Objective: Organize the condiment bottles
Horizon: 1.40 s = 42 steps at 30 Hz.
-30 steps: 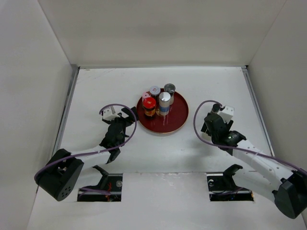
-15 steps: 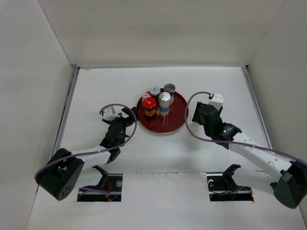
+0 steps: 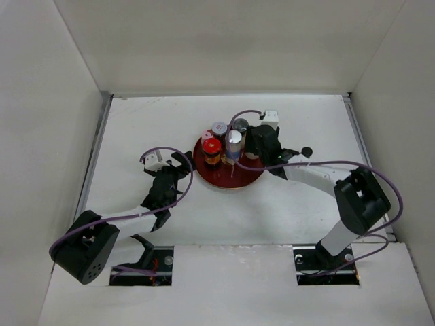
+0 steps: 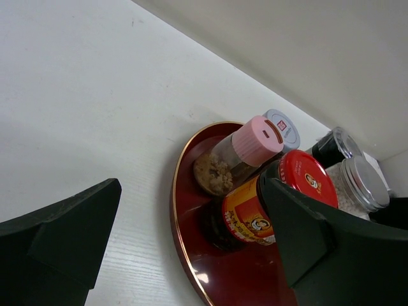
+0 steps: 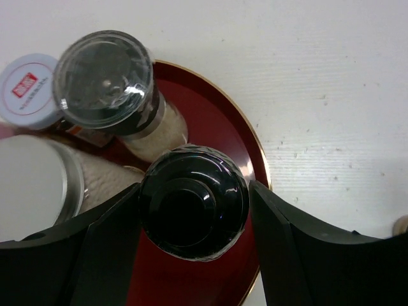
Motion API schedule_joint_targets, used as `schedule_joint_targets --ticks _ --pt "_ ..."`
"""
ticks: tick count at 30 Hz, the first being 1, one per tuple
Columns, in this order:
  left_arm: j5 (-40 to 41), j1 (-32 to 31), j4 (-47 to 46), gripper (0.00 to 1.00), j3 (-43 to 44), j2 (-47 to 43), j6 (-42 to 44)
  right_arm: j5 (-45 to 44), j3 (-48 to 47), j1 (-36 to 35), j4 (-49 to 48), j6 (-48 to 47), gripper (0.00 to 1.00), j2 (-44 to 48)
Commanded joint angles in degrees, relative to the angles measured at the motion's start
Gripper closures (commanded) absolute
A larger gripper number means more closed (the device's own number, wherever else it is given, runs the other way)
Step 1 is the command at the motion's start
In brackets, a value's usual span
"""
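above the red tray (image 5: 217, 121), the black-capped bottle (image 5: 193, 210) sits clamped in the right claw (image 5: 194, 194).

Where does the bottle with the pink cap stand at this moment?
In the top view the pink-capped bottle stands at the left rear of the red tray, between the red-lidded jar in front and the grey-capped bottle behind.

Condiment bottles (image 3: 211, 149): seven, seemingly. Red tray (image 3: 242, 177): one.
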State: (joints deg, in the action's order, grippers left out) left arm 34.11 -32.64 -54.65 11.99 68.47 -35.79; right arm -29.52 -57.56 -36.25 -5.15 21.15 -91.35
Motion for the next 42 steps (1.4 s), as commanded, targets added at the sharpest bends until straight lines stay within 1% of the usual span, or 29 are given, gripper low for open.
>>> schedule_joint_targets --ticks 1,4,9,10,12,14,18,21,24,26,28,31,34,38,40,42 --pt "0.3 0.4 -2.5 0.00 0.5 -0.8 -0.6 -0.2 -4.5 1.6 -8.4 -1.6 0.56 -1.5" --pt "0.3 0.3 -2.5 0.00 0.6 -0.9 -0.6 -0.5 -4.7 2.0 -8.6 -1.9 0.53 -3.4" --pt "0.0 0.3 -2.5 0.00 0.8 -0.4 -0.6 -0.5 -3.8 2.1 -8.6 -1.2 0.41 -4.7" --pt "0.1 0.3 -2.5 0.00 0.8 -0.4 -0.6 -0.4 -3.4 2.1 -8.6 -0.9 0.36 -4.5" --pt "0.0 0.5 -2.5 0.00 0.8 -0.2 -0.6 -0.4 -2.6 2.0 -8.5 -0.4 0.24 -2.9" --pt "0.0 0.5 -2.5 0.00 0.8 -0.3 -0.7 -0.3 -1.8 2.0 -8.2 -0.1 0.15 -0.2" --pt "0.0 0.4 -2.5 0.00 0.9 0.0 -0.7 0.6 1.5 2.1 -8.1 0.0 0.07 7.2" --pt "-0.2 0.3 -2.5 0.00 0.8 -0.4 -0.7 -2.0 6.0 4.2 -8.6 0.5 0.07 13.3" --pt "0.1 0.3 -2.2 0.00 0.9 -0.5 -0.6 -9.2 10.1 8.2 -7.3 2.5 0.09 16.4" --pt "-0.1 0.5 -1.6 0.00 1.3 -0.2 -0.6 -14.8 12.0 11.4 -5.7 3.5 0.06 16.7" --pt "0.0 0.1 -1.1 0.00 1.5 -0.6 -0.5 -17.8 12.0 13.7 -4.9 3.0 0.01 15.2" --pt "0.3 0.1 -1.1 0.00 1.5 -0.6 -0.4 -17.9 10.7 16.3 -3.0 2.9 0.01 12.1" --pt "-0.1 0.1 -1.1 0.00 1.3 -1.1 -0.5 -17.7 9.6 17.2 -0.6 3.2 0.01 8.0" --pt "-0.2 0.1 -1.0 0.00 1.4 -0.6 -0.5 -16.9 10.4 18.0 -0.8 4.0 0.02 5.4" --pt "-0.5 -0.1 -1.1 0.00 1.5 -0.5 -0.6 -15.4 10.1 18.5 -0.8 4.2 0.05 4.3" --pt "-0.5 -0.2 -1.2 0.01 1.5 -0.8 -0.5 -14.6 10.1 18.5 -0.9 4.9 0.11 3.4"
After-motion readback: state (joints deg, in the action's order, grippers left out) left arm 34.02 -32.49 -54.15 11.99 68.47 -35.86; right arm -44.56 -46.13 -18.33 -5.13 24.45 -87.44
